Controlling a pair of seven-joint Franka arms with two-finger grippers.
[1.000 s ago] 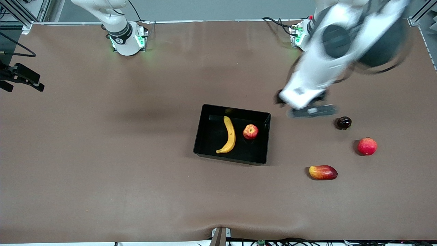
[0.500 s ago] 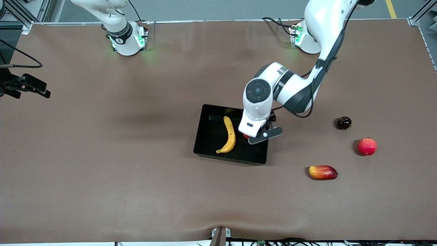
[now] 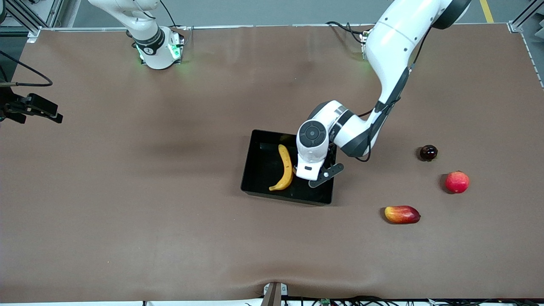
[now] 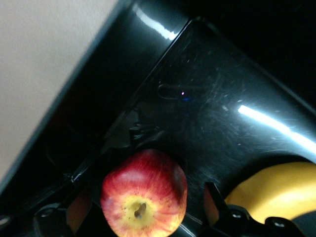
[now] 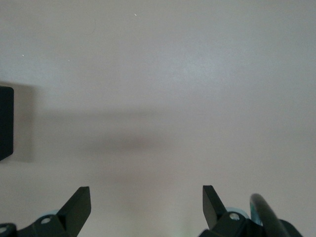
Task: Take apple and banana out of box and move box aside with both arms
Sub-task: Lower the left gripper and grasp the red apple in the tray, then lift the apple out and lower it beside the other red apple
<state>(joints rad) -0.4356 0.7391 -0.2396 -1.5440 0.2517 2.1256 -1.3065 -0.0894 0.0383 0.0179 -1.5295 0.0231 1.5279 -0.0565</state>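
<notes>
- The apple (image 4: 144,193) sits on the floor of the black box (image 3: 258,170), in the part toward my left arm's end; in the front view my own wrist hides it.
- My left pincer (image 4: 145,210) is coming down into the box with its fingers (image 4: 212,202) spread wide, one on each side of the apple. They are released, with a gap between each finger and the fruit.
- The banana (image 3: 286,168) lies in the same box just beside the apple, toward my right arm's end, its length running from farther to nearer the front camera. In the left wrist view its yellow skin shows just past one finger.
- The box rests on the brown worktop (image 3: 127,191) around its middle, open top up, low glossy walls catching the light.
- Out on the worktop toward my left arm's end, well apart from the box, lie three other fruits: a small dark round fruit (image 3: 428,152), a plain red round fruit (image 3: 457,182) nearer the front camera than it, and a red-and-yellow mango (image 3: 402,214) nearer still.
- My right pincer (image 5: 146,205) waits over bare worktop, fingers released and empty; a dark corner of the box shows at the edge of the right wrist view.
</notes>
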